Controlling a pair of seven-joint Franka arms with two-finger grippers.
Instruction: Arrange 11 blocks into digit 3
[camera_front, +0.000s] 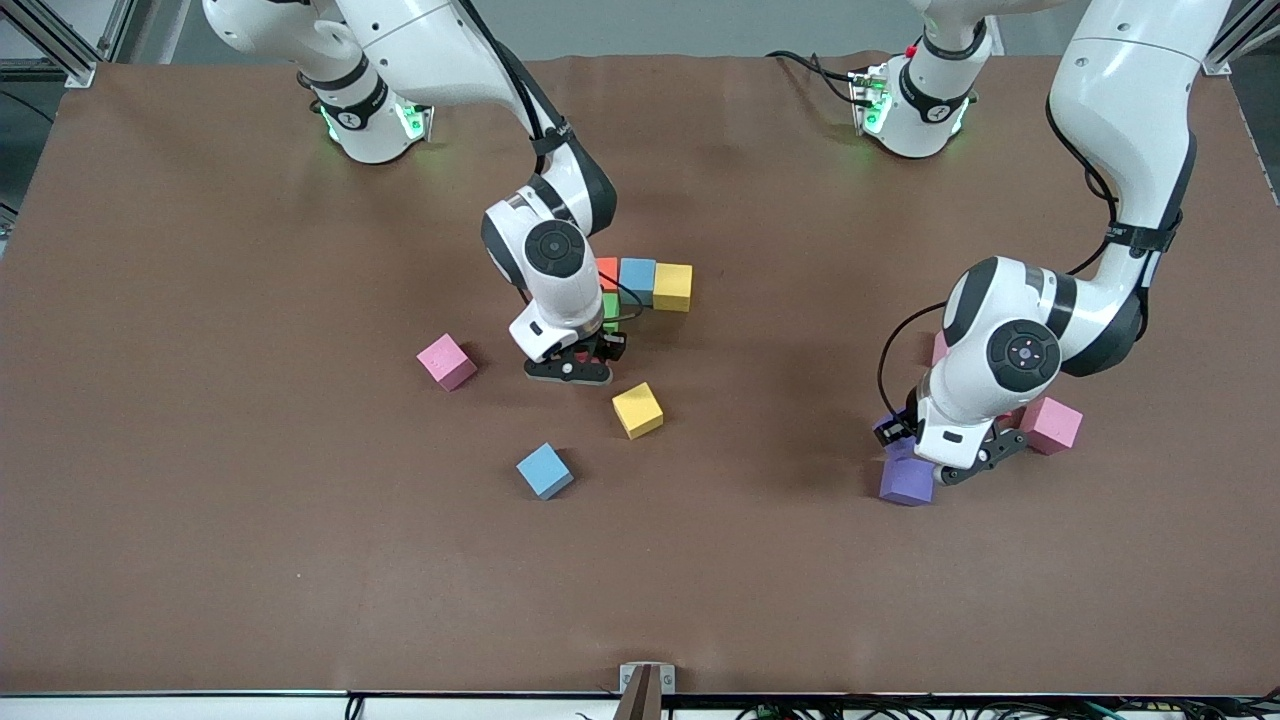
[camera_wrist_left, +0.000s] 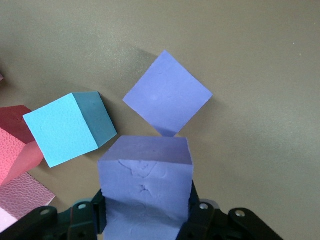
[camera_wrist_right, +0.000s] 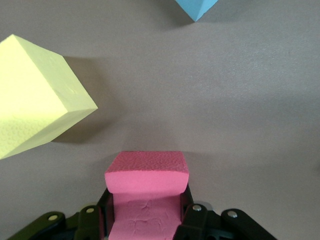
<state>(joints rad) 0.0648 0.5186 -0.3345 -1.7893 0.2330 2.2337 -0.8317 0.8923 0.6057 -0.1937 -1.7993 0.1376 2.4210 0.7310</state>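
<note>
A short row of blocks lies mid-table: orange (camera_front: 606, 270), blue (camera_front: 637, 280) and yellow (camera_front: 672, 287), with a green block (camera_front: 610, 305) touching the orange one on the side nearer the camera. Just beside the green block, my right gripper (camera_front: 570, 372) (camera_wrist_right: 145, 215) hangs low, shut on a pinkish-red block (camera_wrist_right: 146, 175). A loose yellow block (camera_front: 637, 410) (camera_wrist_right: 35, 95) and blue block (camera_front: 545, 470) (camera_wrist_right: 197, 7) lie nearer the camera. Toward the left arm's end, my left gripper (camera_front: 965, 462) (camera_wrist_left: 145, 215) is shut on a purple block (camera_wrist_left: 145, 170). A second purple block (camera_front: 907, 480) (camera_wrist_left: 167, 92) lies beside it.
Pink cubes lie toward the right arm's end (camera_front: 447, 361) and beside my left hand (camera_front: 1050, 425). Under the left arm a blue block (camera_wrist_left: 67, 127), a dark red block (camera_wrist_left: 15, 120) and a pink cube (camera_wrist_left: 20, 195) crowd together. The table's edge (camera_front: 640, 690) runs nearest the camera.
</note>
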